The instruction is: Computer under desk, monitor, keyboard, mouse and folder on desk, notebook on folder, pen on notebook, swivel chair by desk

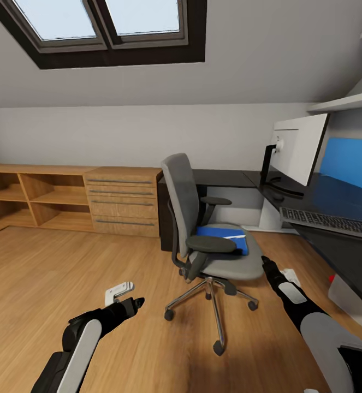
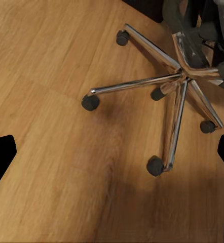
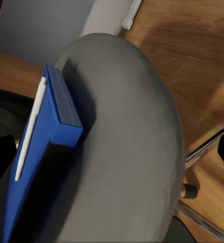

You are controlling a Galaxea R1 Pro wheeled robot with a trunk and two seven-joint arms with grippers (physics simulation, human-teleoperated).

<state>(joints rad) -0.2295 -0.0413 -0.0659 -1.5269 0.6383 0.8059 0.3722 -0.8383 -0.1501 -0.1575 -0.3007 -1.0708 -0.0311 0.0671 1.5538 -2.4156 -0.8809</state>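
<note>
An attic bedroom used as a home office: sloped ceiling with skylights point(image 1: 101, 22), wood floor, black desk point(image 1: 333, 202) with monitor point(image 1: 298, 147), grey swivel chair point(image 1: 202, 224)

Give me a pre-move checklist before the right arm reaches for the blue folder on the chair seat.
1. Flat bright-blue folder lies on the grey swivel chair seat: ok.
2. Thin pale pen rests on the folder and may roll when lifted: not ok.
3. Right gripper is beside the seat's front edge, not touching: ok.
4. Right gripper open: cannot tell.
5. Black armrest overhangs the folder's near side: not ok.
6. Glossy black desk has bare top beyond the dark-grey keyboard: ok.
</note>
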